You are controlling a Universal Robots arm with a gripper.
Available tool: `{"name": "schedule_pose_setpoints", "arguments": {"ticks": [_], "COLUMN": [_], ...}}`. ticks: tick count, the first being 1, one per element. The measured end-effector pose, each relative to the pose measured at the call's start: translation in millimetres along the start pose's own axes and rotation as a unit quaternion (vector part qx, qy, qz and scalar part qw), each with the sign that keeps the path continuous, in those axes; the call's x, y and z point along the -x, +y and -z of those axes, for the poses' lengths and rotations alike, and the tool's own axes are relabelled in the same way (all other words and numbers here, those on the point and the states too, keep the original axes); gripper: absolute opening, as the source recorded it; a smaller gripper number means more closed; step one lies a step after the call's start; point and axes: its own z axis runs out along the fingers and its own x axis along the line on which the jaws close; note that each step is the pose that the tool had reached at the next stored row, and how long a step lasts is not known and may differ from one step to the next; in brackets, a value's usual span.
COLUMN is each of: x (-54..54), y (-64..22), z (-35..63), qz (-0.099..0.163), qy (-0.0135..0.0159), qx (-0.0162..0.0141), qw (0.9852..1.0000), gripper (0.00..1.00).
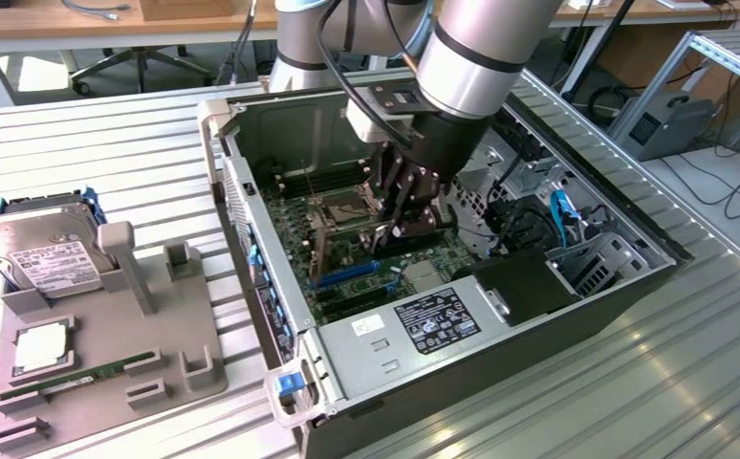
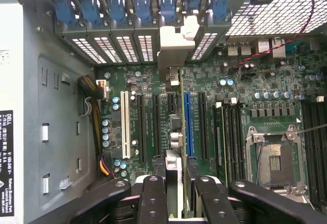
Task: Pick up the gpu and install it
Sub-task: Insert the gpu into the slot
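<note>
Reaching down into the computer case (image 1: 344, 335), the tool (image 1: 402, 225) grips the gpu (image 2: 176, 132) edge-on above the motherboard (image 2: 245, 116).

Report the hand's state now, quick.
Hand: closed on the gpu, held on edge over the motherboard slots inside the computer case.

gpu (image 2: 180, 132) edge-on above motherboard slots

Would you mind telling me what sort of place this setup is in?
Most likely a robotics lab or test workshop. An open computer case lies on a slatted metal table, the arm's gripper holds the gpu over the motherboard, and desks with an office chair stand behind.
</note>
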Motion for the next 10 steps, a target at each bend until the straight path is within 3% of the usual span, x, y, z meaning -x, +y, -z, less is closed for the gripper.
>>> {"name": "schedule_pose_setpoints", "arguments": {"ticks": [10], "x": [2.6], "y": [2.4], "z": [-1.8], "qz": [0.002], "qy": [0.0003], "qx": [0.0], "qw": [1.0], "gripper": [0.27]}}
